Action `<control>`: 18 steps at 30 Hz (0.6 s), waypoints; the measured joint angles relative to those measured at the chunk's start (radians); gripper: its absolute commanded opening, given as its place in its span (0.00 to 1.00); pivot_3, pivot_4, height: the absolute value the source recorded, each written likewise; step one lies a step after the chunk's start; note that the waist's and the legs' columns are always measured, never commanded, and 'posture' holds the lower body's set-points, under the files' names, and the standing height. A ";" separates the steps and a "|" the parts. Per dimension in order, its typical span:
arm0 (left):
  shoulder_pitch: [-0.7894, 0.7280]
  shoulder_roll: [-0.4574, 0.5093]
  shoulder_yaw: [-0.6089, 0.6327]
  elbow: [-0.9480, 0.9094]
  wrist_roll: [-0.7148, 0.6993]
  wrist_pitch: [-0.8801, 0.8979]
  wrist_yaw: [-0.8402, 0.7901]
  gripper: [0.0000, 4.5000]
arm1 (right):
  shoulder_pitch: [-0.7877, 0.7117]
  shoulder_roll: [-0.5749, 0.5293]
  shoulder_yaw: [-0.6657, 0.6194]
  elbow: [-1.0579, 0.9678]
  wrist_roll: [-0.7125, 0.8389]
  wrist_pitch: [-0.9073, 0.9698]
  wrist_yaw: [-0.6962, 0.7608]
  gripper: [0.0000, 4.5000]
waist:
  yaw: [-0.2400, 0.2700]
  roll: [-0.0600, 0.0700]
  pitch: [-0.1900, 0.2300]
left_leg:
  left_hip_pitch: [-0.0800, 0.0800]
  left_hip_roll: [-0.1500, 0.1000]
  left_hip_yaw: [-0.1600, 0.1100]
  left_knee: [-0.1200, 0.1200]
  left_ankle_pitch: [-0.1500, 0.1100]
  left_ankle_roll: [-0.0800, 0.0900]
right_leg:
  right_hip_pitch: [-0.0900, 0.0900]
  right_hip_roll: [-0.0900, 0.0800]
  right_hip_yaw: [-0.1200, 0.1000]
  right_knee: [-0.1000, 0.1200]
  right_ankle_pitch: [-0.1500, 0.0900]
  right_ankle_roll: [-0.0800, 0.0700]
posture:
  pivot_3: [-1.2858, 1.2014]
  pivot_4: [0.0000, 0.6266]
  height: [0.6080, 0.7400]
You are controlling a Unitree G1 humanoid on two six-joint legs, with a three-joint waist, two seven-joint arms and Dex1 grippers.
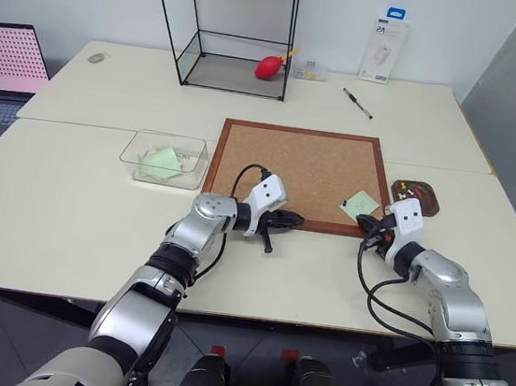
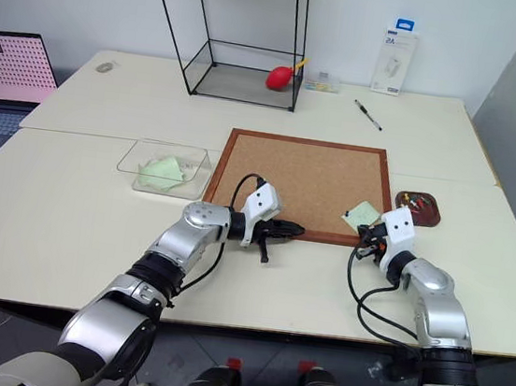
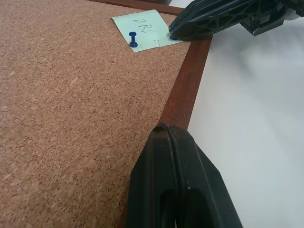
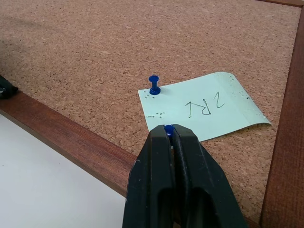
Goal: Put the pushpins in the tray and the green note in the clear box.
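Right fingers (image 4: 168,135) pinching a blue pushpin (image 4: 168,128) on the green note (image 4: 204,111), left fingers (image 3: 166,135) clenched empty.

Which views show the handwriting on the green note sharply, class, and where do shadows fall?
Right wrist view: handwriting on the green note is sharp, the right gripper close and soft-edged. Left wrist view: note smaller, writing fainter. Left eye view: soft shadow under the left gripper.
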 measured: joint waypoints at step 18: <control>-0.002 -0.002 0.000 0.011 0.012 -0.019 0.007 0.00 | 0.007 -0.001 -0.062 -0.134 0.087 0.020 0.009 0.01 | 0.000 0.000 0.000 | 0.000 0.000 0.000 0.000 0.000 0.000 | 0.000 0.000 0.000 0.000 0.000 0.000 | 0.52 0.24 1.00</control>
